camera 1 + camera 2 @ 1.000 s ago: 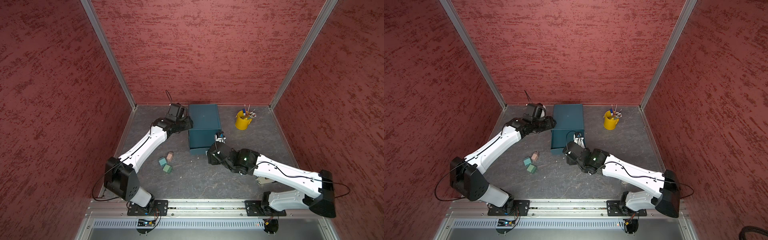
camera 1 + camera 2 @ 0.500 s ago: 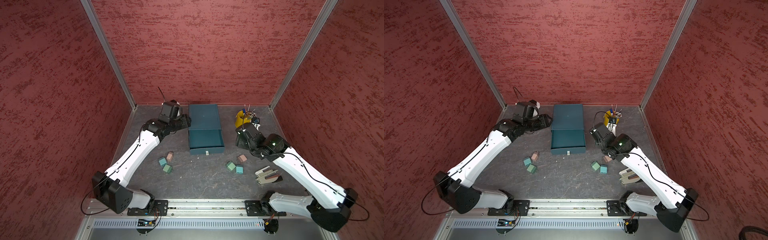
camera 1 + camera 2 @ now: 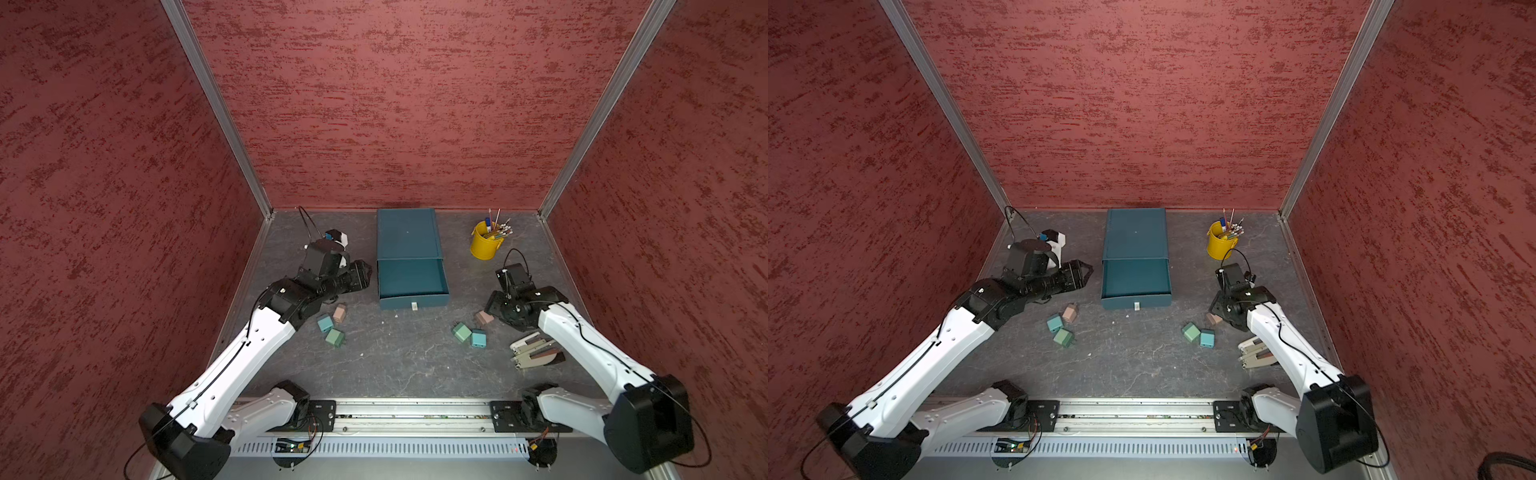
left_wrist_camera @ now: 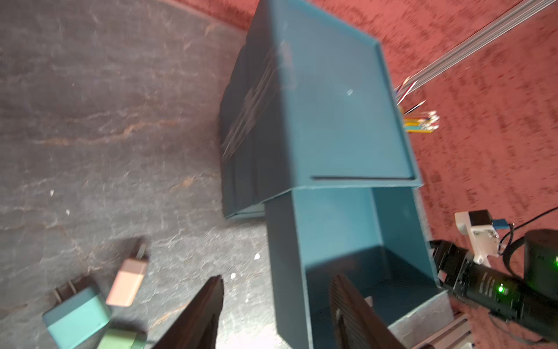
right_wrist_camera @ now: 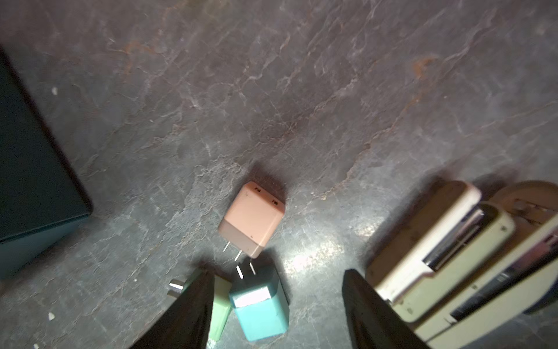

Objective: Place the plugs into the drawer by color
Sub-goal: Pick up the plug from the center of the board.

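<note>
Nearest the rail, cream staplers (image 3: 532, 353) are lying on the table (image 3: 395, 365) beside the right arm (image 3: 582, 345). Just beyond them a mint green plug (image 3: 461, 332) and a teal plug (image 3: 478, 338) are sitting side by side, with a pink plug (image 3: 484, 318) just behind them. The right jaws are hanging spread over the table close to this trio, gripping nothing.

Across the table a second green plug (image 3: 335, 337), a second teal plug (image 3: 325, 323) and a second pink plug (image 3: 339, 312) are clustering together. Beyond them the left jaws are hovering spread, pinching nothing, just beside the pulled-out top tray (image 3: 411, 278). The drawer (image 3: 409, 232) is standing against the back wall. A yellow pen bucket (image 3: 482, 245) is standing to its right.
</note>
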Tool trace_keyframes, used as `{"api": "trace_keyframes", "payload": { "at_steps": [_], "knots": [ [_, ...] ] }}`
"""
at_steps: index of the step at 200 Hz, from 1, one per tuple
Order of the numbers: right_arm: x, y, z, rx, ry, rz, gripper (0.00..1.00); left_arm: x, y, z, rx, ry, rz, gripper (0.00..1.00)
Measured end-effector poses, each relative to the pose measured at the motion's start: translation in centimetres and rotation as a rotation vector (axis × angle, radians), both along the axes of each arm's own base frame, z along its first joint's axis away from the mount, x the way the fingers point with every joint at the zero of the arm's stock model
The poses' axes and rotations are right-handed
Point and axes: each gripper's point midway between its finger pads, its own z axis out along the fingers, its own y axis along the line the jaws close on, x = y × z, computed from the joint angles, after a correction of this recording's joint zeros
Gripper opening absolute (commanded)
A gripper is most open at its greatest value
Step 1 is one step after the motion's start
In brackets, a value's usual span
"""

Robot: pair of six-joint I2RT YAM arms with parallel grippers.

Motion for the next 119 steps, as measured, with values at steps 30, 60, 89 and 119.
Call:
{"api": "trace_keyframes", "payload": {
  "at_steps": [30, 60, 89, 119],
  "knots": [
    [1.0, 0.8, -2.3, 0.043, 0.037, 0.009, 0.72, -1.0, 0.4, -0.9, 0.008, 0.019, 0.003, 0.61],
    [1.8, 1.6, -4.1, 0.071, 0.063, 0.013, 0.74, -1.6, 1.1, -0.2, -0.006, -0.006, 0.024, 0.62],
    [1.7, 1.6, -5.2, 0.081, 0.08, -0.013, 0.72, -1.7, 1.2, -0.8, -0.003, 0.007, 0.028, 0.62],
    [1.7, 1.7, -5.8, 0.089, 0.093, -0.039, 0.67, -1.9, 1.3, -1.3, -0.002, 0.021, 0.032, 0.62]
  ]
}}
